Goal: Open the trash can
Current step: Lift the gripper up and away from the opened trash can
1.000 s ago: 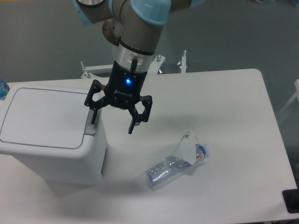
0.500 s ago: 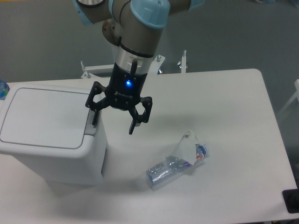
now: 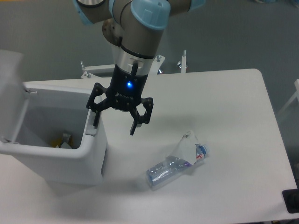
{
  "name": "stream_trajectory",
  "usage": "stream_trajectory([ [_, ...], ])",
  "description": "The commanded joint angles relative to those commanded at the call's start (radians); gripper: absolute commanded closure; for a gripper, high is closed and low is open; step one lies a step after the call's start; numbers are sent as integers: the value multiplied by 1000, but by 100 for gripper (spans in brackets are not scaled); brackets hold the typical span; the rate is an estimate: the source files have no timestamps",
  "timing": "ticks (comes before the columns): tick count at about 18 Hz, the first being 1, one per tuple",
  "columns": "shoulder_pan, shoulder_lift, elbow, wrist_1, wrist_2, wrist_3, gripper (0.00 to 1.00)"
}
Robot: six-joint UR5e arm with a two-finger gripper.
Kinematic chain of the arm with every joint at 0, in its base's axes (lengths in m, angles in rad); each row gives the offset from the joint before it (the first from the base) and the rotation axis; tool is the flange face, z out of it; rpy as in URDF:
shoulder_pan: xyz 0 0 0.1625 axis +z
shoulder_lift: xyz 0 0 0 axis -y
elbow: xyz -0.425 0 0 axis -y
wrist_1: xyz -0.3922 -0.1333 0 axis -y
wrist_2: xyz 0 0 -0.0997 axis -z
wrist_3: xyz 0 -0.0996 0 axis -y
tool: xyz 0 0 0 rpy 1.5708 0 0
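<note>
The white trash can (image 3: 88,161) stands at the left of the table. Its lid (image 3: 10,93) stands raised at the far left, blurred by motion, and the inside shows some rubbish. My gripper (image 3: 114,124) is open, fingers pointing down. Its left finger (image 3: 96,116) rests at the grey push-button tab (image 3: 90,128) on the bin's right edge. Its right finger (image 3: 134,126) hangs over the table beside the bin.
A crushed clear plastic bottle (image 3: 175,164) lies on the white table (image 3: 233,116) to the right of the bin. A metal frame (image 3: 182,63) stands behind the table's far edge.
The lid was flat and closed in both earlier frames and has now sprung up to the left. My gripper has dipped very slightly at the tab.
</note>
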Motion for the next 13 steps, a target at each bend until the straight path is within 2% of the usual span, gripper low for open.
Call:
stream_trajectory([
  [4,21,2,12,-3,-2,-3,0],
  [8,86,0,26,9,3,26,0],
  [11,168,-29,23,28,14,113,0],
  [13,213,-64,26,47,75,205,0],
])
